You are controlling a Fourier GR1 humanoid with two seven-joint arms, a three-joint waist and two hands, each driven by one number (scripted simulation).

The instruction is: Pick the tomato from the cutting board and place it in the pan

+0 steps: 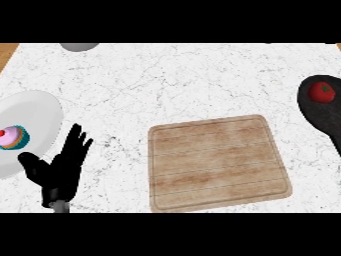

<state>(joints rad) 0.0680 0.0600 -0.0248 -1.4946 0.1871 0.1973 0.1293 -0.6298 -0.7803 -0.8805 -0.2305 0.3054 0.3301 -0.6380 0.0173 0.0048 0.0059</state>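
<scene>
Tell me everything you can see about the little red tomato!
The tomato is small, round and shiny red, with a tiny green stem bit on top. It sits inside the black pan at the counter's right side, near the pan's far end, resting on its dark bottom. Nothing else touches it, and no hand is near it. It is not on the wooden cutting board, which lies bare in the middle.

On the marble counter (180, 80), a white plate (33, 117) lies near the left edge, bearing a pink-frosted cupcake (12, 137) topped with a cherry.
</scene>
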